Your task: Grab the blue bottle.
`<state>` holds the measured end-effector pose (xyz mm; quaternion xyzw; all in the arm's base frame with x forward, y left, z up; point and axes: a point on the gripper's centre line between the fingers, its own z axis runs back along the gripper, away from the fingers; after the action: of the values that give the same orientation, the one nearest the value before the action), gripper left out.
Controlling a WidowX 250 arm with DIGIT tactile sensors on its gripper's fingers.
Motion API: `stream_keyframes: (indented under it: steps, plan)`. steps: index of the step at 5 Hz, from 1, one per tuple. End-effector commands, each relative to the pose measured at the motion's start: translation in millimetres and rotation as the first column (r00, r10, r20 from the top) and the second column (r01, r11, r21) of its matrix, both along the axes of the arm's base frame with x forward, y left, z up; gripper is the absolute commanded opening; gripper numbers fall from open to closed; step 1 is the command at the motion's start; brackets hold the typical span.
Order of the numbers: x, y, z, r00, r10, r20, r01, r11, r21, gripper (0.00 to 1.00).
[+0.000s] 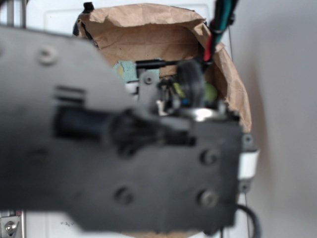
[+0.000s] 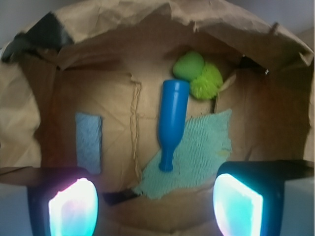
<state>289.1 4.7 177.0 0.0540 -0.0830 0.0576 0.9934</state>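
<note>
Your gripper [image 2: 155,206] is spread wide and empty; the blue bottle [image 2: 172,118] lies ahead, centred between its fingers.

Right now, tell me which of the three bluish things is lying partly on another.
The blue bottle: its neck rests on the teal cloth. The sponge lies apart on bare paper.

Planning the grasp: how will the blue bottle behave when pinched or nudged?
The blue bottle lies on its side, so its round body may roll. Its smooth surface looks slippery. It partly rests on the teal cloth, which might damp rolling.
</note>
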Motion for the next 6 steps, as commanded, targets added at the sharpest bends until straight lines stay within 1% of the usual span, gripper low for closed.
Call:
stream_keyframes:
  steps: [1, 2, 6]
  plan:
    - [-0.3, 31.8, -19.9, 0.997, -0.011, 0.075, 0.011, 1.0, 0.0, 1.0]
    - [-3.8, 46.9, -48.0, 0.997, -0.037, 0.069, 0.039, 0.999, -0.021, 1.0]
    - [-3.8, 46.9, -48.0, 0.997, -0.037, 0.069, 0.039, 0.999, -0.021, 1.0]
